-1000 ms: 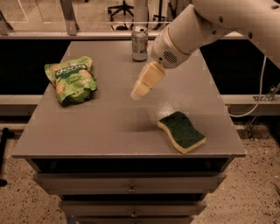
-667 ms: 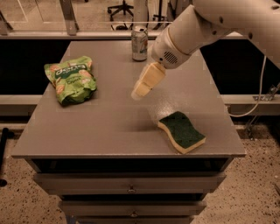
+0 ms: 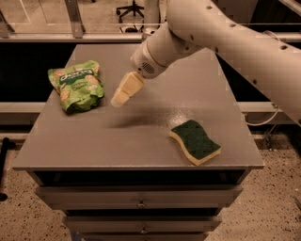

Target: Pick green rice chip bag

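Note:
The green rice chip bag [image 3: 77, 84] lies crinkled and puffy at the left of the grey table top [image 3: 141, 132], with a white lettering band and pale chip pictures. My gripper [image 3: 119, 98] hangs over the table on the white arm, just right of the bag and a little above the surface, pointing down and to the left. It holds nothing that I can see. The silver-green drink can is hidden behind the arm.
A dark green and yellow wavy sponge [image 3: 195, 141] lies flat near the table's front right corner. Drawers [image 3: 141, 203] sit under the front edge. A chair base [image 3: 130, 8] stands on the floor behind the table.
The gripper has moved left, nearer the bag. The arm now hides the can at the back. The bag and sponge have not shifted on the table.

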Controlling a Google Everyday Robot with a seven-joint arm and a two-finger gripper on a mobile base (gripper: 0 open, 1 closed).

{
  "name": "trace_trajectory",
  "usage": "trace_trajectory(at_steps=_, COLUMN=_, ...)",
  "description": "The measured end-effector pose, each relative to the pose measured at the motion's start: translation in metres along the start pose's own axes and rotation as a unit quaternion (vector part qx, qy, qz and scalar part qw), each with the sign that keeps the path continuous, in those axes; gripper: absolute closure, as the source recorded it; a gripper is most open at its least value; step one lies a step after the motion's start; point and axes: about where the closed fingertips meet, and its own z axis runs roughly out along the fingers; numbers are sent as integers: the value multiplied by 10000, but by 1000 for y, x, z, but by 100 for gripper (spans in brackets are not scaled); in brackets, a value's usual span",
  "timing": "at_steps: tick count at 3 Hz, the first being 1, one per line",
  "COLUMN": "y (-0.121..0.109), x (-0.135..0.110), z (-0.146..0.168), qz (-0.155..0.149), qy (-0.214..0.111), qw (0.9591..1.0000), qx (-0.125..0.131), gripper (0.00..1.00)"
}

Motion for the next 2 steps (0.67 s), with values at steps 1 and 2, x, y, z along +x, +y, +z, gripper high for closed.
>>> trace_trajectory(at_steps=1, y=-7, x=-17, z=46, qz=104, qy=-165, qw=9998, qx=-95, gripper=0)
trace_trajectory(at_steps=2, y=-8, x=-32, z=79, qz=253, qy=-318, qw=9990, qx=-176, gripper=0)
